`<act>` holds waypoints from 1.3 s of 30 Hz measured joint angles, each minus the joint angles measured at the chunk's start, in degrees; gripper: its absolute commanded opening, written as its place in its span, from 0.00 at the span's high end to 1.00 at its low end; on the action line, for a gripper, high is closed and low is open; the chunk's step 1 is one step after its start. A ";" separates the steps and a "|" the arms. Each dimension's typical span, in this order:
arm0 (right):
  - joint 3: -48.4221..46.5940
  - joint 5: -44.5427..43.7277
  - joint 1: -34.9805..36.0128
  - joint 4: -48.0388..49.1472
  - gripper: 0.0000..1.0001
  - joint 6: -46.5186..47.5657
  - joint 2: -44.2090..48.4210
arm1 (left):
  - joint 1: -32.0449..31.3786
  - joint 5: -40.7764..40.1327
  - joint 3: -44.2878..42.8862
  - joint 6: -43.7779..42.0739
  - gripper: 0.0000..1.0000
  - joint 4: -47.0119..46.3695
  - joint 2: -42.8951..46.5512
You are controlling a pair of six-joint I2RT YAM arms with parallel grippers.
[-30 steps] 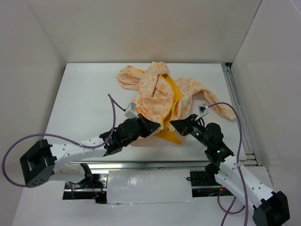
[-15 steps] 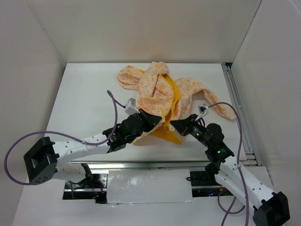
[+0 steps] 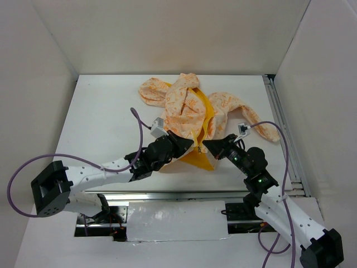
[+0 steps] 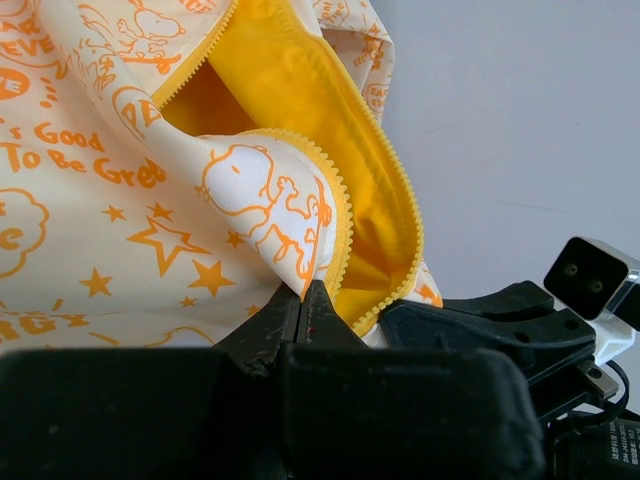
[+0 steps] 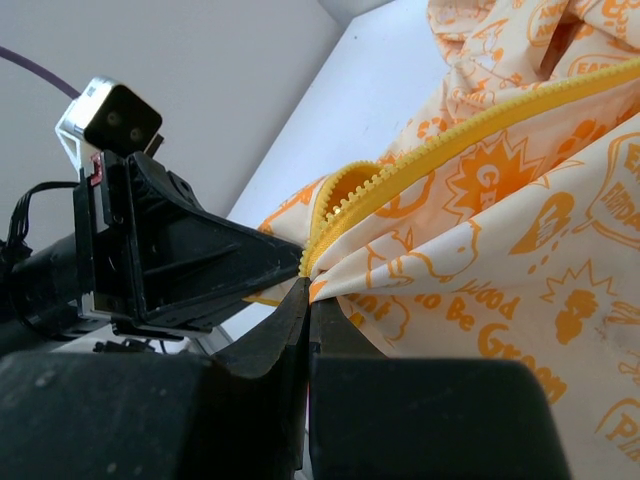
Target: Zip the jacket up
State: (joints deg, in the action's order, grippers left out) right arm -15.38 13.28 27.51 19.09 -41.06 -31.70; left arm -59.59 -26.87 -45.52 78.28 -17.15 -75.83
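The jacket (image 3: 187,109) lies open at the middle back of the table, cream with orange print, its yellow lining (image 3: 201,159) showing at the bottom hem. My left gripper (image 3: 191,146) is shut on the bottom corner of the left front panel (image 4: 270,215), beside its yellow zipper strip (image 4: 342,235). My right gripper (image 3: 206,145) is shut on the bottom corner of the right front panel (image 5: 480,260), right under its zipper strip (image 5: 440,150). The two grippers nearly touch tip to tip; the left one's fingers (image 5: 190,260) show in the right wrist view.
A jacket sleeve (image 3: 254,120) trails toward the right, near the metal rail (image 3: 284,134) along the table's right edge. Another sleeve (image 3: 152,92) is bunched at the back left. White walls enclose the table on three sides.
My left gripper has moved slightly back with its hem corner. The right gripper has shifted only slightly.
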 measured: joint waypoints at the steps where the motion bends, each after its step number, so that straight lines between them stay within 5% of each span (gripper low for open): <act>1: 0.00 -0.28 0.00 0.22 1.00 -0.04 0.02 | -0.04 -0.11 -0.02 0.00 1.00 0.00 -0.07; 39: -1.05 -3.52 0.28 0.66 1.00 1.29 -0.83 | -1.38 -3.96 -2.86 0.17 1.00 2.60 -0.96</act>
State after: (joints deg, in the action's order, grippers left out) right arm -16.43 9.76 27.79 19.75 -39.77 -32.53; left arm -60.97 -30.83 -48.38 78.46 -14.55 -76.79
